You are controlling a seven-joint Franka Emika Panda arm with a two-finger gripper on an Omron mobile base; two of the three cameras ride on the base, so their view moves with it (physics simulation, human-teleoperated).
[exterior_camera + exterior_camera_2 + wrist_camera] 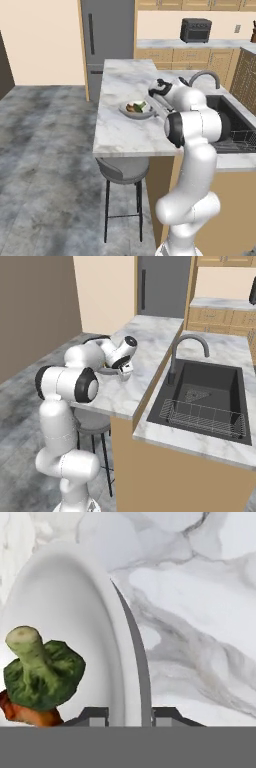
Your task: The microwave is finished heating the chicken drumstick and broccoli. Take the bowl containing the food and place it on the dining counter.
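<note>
- The pincer [129,716] sits right at the bowl [65,627], 1 dark tip inside the rim and 1 outside, pinching the bowl's wall between them.
- In the left base view the bowl [136,111] rests on the dining bench [120,132], just left of the hand, so the rim lies straight ahead of the tips and the hollow opens to their left.
- Inside it, the broccoli [42,672] lies stalk-up on top of the chicken drumstick [25,712], both toward the side away from the grip.
- From the right base view the pincer [124,372] points down at the slab beside the bench edge; the bowl is mostly hidden behind the arm there.
- My read: the bowl looks set down, so what remains is letting go and lifting straight off the rim without tipping it.
- The slab is white, grey-veined marble; a round grey stool [122,170] stands under its overhang.
- Beyond: a dark sink [200,396] with curved tap, a tall grey fridge [107,35], wood cabinets.
</note>
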